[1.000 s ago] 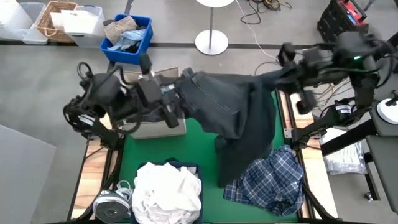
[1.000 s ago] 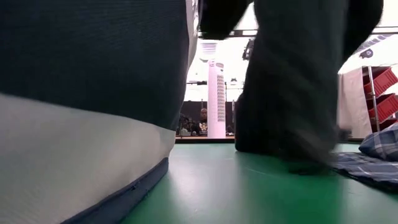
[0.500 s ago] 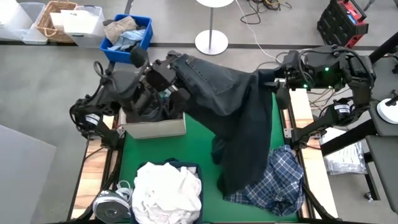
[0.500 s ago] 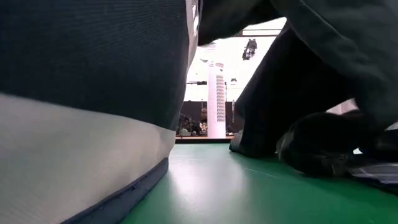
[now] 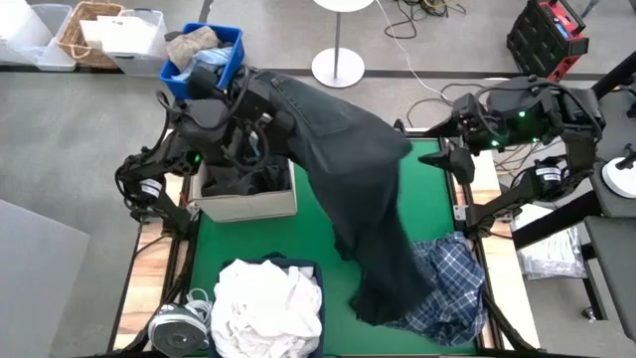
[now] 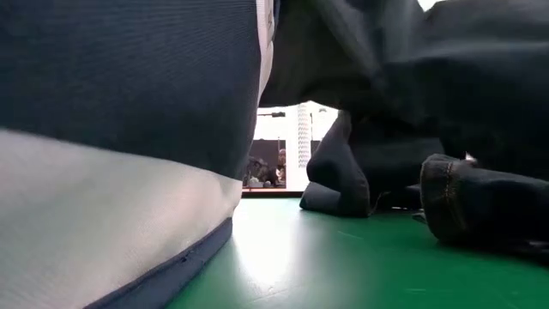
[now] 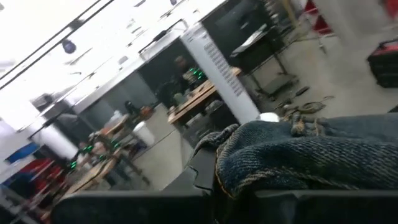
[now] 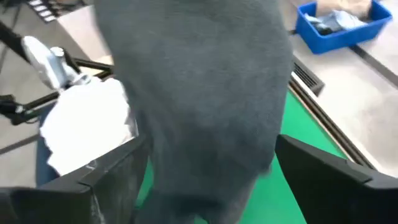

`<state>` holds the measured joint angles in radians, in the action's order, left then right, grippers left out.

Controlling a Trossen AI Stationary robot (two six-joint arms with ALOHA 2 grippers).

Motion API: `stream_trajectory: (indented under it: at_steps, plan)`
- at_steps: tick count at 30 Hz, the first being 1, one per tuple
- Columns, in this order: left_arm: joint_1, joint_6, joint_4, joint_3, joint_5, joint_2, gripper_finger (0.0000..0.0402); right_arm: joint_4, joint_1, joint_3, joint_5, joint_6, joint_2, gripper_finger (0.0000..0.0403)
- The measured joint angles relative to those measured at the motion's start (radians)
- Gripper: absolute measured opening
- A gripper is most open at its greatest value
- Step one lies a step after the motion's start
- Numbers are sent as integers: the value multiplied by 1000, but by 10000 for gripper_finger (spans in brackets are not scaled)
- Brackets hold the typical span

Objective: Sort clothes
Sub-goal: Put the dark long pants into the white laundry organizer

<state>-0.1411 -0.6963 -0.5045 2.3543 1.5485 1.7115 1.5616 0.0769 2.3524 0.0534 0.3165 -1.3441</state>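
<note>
Green mat (image 6: 326,257) under dark jeans (image 6: 480,202)

left gripper (image 5: 260,111) over the box (image 5: 248,204) at counter's far-left corner | jeans (image 5: 358,189) draped from it across the counter (image 5: 308,234) to the plaid shirt (image 5: 452,288) at near-right corner | white clothes (image 5: 268,303) in bin at near-left corner | right gripper (image 5: 449,134) at far-right edge, beside jeans | crate (image 5: 204,60) on floor beyond far-left corner

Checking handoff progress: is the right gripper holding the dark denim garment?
No, the right gripper is open, apart from the dark denim garment.
</note>
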Motion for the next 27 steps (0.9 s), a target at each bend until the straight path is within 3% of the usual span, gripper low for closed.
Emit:
stream_trajectory:
  at_steps: [7, 13, 15, 20, 27]
  plan:
    - [1, 84, 7, 0, -63, 25, 0, -184, 0, 1, 78, -171, -44, 352]
    - [2, 38, -8, 0, -214, 84, 0, -327, -24, 2, 78, -356, -143, 350]
    - [13, 17, -19, -1, -188, 105, 0, -334, -35, 2, 78, -374, -165, 347]
    - [82, -29, -21, -1, 7, 153, 0, -405, -74, 3, 80, -398, -205, 334]
    - [99, -34, -6, 0, -21, 182, 0, -414, -92, 4, 201, -391, -295, 321]
